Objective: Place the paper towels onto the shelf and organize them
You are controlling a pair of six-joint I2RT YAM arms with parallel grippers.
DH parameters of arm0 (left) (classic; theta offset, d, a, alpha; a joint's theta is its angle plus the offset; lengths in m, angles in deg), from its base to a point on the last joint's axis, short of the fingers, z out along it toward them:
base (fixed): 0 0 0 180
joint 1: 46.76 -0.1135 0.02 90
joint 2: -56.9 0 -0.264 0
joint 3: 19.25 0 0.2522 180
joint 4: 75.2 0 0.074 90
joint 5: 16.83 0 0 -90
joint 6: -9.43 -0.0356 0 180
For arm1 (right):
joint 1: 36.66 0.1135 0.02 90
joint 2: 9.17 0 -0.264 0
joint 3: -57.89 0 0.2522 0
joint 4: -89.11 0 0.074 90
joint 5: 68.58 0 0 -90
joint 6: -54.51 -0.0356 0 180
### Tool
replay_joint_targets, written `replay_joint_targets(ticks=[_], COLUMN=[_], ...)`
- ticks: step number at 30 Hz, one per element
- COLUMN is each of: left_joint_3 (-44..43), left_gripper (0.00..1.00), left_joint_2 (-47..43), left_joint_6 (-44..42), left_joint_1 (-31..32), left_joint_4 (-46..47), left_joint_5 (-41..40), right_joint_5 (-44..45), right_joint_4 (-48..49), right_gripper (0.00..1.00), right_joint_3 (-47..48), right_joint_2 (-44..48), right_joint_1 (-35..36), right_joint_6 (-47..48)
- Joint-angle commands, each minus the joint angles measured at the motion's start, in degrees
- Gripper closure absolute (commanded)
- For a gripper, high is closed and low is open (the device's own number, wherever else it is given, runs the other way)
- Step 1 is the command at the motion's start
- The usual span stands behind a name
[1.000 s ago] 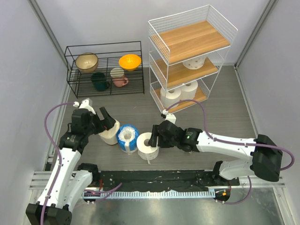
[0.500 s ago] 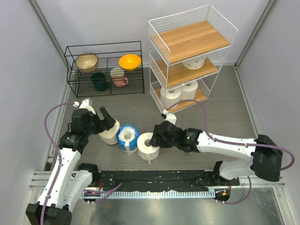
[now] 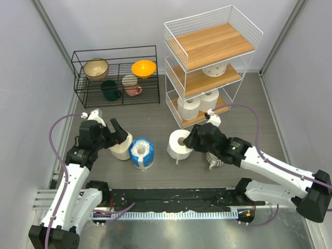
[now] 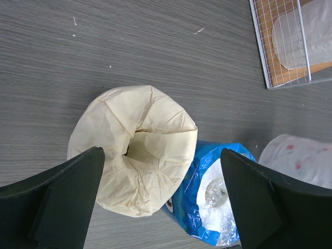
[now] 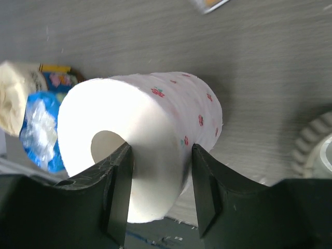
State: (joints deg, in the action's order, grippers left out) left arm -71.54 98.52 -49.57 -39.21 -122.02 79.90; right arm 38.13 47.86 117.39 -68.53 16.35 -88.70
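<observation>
White roll (image 3: 180, 144), pinched in the right fingers (image 5: 118, 192), is being held mid-frame just short of the shelf (image 3: 212, 44). Three rolls (image 3: 189, 106) are sitting on its boards. The cream roll (image 4: 135, 166) and blue-wrapped roll (image 3: 141, 153) are waiting on the surface (image 3: 155, 114) at lower left, with the left fingers (image 4: 67, 181) standing wide around the cream one.

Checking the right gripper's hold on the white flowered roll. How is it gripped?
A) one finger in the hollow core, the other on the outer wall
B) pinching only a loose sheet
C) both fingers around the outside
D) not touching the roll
A: in the right wrist view the right gripper has one finger inside the core of the white roll and the other pressed against its outer wall.
</observation>
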Motion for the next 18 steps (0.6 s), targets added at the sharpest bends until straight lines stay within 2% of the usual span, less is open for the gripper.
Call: replay_joint_targets(ticks=[1,4,8,12,18], left_joint_3=[-0.06,0.03,0.03,0.03,0.03], left_gripper=[0.00,0.00,0.00,0.00,0.00], left_joint_2=[-0.14,-0.14,-0.05,-0.05,-0.06], left_joint_6=[-0.33,-0.33,-0.33,-0.33,-0.33], left_joint_1=[0.36,0.36,0.36,0.36,0.27], left_joint_4=[1.86,1.86,1.95,1.86,1.95], left_joint_5=[0.93,0.93,1.19,1.19,1.28], right_joint_5=[2.10,1.49,2.98,3.68,4.39], right_joint_4=[-3.71,-5.56,-7.23,-8.63,-9.25], right_gripper=[0.50,0.50,0.50,0.51,0.51], right_joint_3=[3.13,6.28,13.31,22.79,30.99], right_joint_2=[4.68,5.74,4.69,1.44,-0.59], right_joint_1=[-7.81,-13.61,-17.84,-20.40,-23.30], right_joint_6=[4.59,8.37,12.41,15.50,17.88])
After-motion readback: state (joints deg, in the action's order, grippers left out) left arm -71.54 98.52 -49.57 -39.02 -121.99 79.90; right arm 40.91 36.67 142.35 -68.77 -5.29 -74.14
